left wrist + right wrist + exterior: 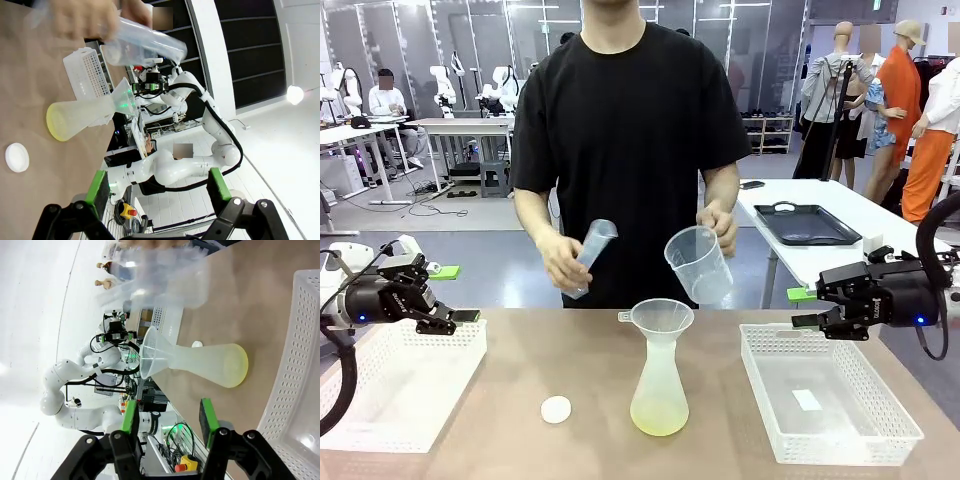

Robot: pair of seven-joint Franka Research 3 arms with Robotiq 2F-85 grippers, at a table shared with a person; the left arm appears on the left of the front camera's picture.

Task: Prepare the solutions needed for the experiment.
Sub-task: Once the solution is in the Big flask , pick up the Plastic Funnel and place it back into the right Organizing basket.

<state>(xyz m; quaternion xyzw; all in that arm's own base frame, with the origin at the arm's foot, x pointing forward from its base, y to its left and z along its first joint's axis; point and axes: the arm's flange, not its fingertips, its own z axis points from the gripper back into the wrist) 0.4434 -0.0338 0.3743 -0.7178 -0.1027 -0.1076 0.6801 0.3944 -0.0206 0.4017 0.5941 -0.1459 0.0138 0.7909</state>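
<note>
- Nearest my front camera, the solutions point(659, 418) lie as a shallow pale yellow-green layer in the bottom of a translucent conical flask point(658, 365), which stands upright at the middle of the table point(520, 355).
- I note a clear funnel point(661, 316) seated in the flask's neck.
- I see a small white disc point(556, 409) lying flat on the table to the left of the flask, not touching it.
- Behind the flask, a person holds a clear cylinder point(592, 255) tilted in one hand point(558, 262) and a clear measuring cup point(698, 265) tilted in the other hand point(718, 222). Both are above the table and clear of the funnel.
- I record a white perforated left basket point(460, 375) and right basket point(790, 328) flanking the flask, each well apart from it.
- Left gripper point(455, 293) hovers over the left basket's far edge, jaws spread wide, nothing between them.
- Right gripper point(804, 308) hovers over the right basket's far edge, jaws partly apart, gripping nothing.
</note>
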